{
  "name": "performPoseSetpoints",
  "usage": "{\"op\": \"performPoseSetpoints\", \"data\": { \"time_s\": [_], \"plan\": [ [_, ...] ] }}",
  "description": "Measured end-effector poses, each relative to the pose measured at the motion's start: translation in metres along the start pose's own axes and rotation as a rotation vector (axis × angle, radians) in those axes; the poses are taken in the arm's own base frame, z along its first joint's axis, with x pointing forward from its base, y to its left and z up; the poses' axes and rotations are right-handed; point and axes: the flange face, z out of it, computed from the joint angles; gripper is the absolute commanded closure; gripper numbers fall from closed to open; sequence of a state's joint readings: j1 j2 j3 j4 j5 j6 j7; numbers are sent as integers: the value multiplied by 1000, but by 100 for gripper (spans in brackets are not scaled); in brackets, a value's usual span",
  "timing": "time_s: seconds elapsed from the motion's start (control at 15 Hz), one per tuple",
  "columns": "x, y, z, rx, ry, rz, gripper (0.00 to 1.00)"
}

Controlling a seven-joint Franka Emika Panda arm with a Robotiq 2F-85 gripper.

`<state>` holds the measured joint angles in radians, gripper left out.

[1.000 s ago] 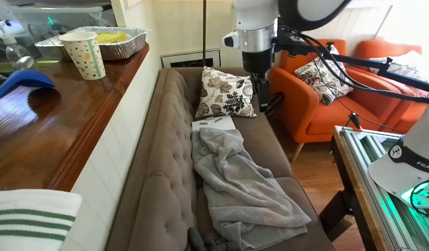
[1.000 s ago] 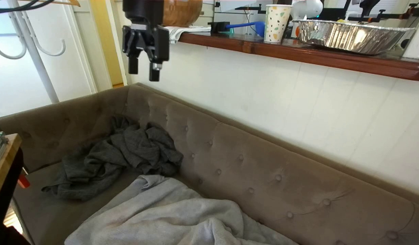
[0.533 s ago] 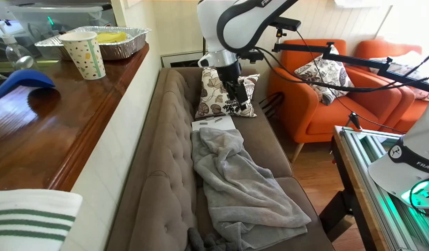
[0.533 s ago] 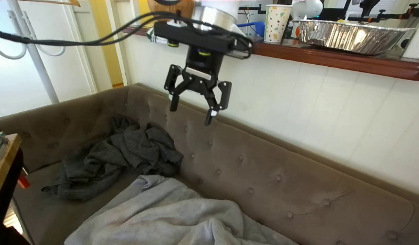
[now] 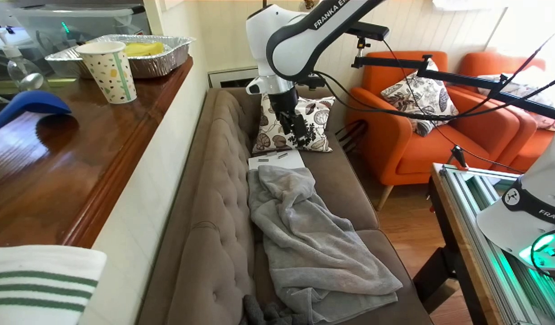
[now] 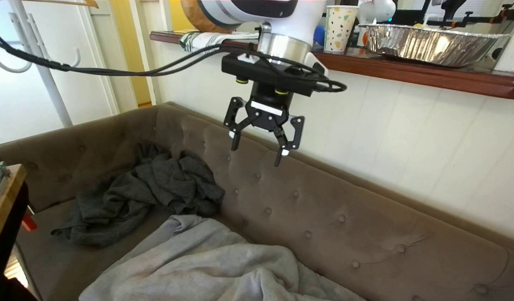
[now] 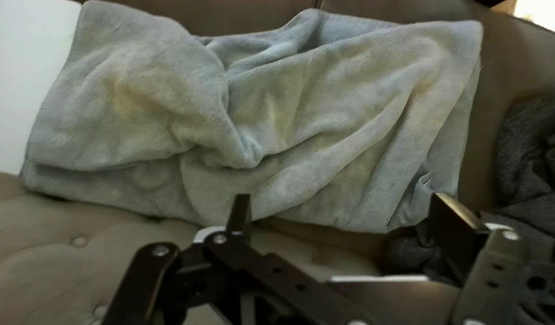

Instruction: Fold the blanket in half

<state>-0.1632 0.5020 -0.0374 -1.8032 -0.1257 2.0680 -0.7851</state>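
The light-grey blanket lies wrinkled and bunched along the sofa seat. In an exterior view only part of the blanket shows at the bottom edge. In the wrist view almost the whole blanket is visible, with diagonal folds and a bunched ridge in its middle. My gripper hangs above the sofa, in front of the backrest, with its fingers wide apart and nothing between them. In an exterior view the gripper appears in front of the floral pillow. The open fingers show in the wrist view, apart from the blanket.
A dark grey cloth lies crumpled by the blanket's end. A white sheet and the floral pillow are at the other end. The tufted sofa backrest runs alongside, with a wooden counter above. The robot's table stands opposite.
The arm has swung over the sofa toward the backrest and lowered, moving left in an exterior view. The gripper has turned and stays open. The blanket has not moved.
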Motion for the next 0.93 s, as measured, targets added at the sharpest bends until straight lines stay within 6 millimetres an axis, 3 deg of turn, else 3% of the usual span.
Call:
{"op": "performPoseSetpoints", "data": {
  "time_s": [0.13, 0.27, 0.4, 0.6, 0.73, 0.93],
  "plan": [
    [2, 14, -9, -23, 96, 34, 0],
    [-10, 42, -11, 2, 184, 106, 0],
    [-29, 79, -1, 50, 265, 172, 0],
    [-57, 131, 32, 138, 377, 249, 0],
    [-66, 143, 48, 149, 377, 264, 0],
    [-55, 137, 38, 140, 380, 248, 0]
  ]
}}
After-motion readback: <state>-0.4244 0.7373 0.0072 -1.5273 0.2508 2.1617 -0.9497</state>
